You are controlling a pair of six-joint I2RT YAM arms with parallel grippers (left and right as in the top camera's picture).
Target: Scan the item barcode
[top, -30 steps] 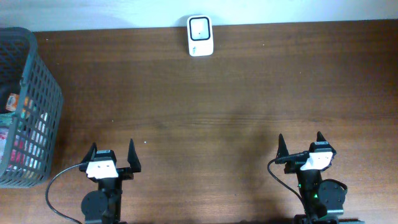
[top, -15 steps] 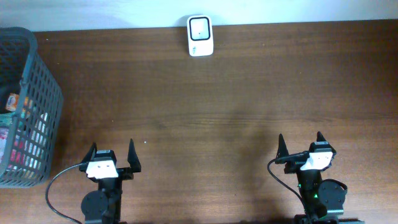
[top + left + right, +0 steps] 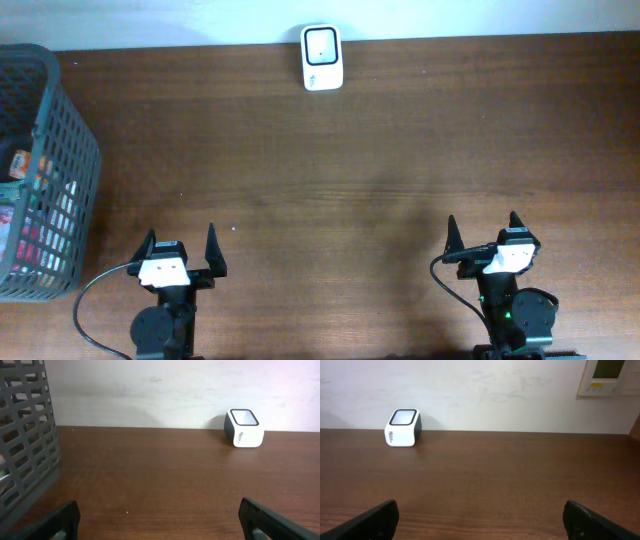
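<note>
The left gripper (image 3: 181, 252) has its two fingers (image 3: 59, 521) spread wide apart, and nothing is between them. Only the bare wood of the table (image 3: 350, 170) shows in the gap. The right gripper (image 3: 482, 235) is the same: its fingers (image 3: 375, 519) are fully parted and hold nothing. Both grippers are held well above the near edge of the table, well apart from each other, and point toward the far wall.

Far ahead of the left fingers and to their right, the white barcode scanner (image 3: 243, 427) stands at the back edge of the table, close to the wall. For the right fingers it is far ahead and to their left. Its dark-framed window faces up.

To the left of the left fingers, and a little ahead, stands a grey basket (image 3: 70, 150) with a grid wall. The packaged items (image 3: 18, 195) lie inside it and show as coloured packs through the grid. No barcode can be made out on them.

A black cable (image 3: 95, 295) curves out beside the left arm. High on the wall, ahead of the right fingers and to their right, is a beige panel (image 3: 609, 377).
</note>
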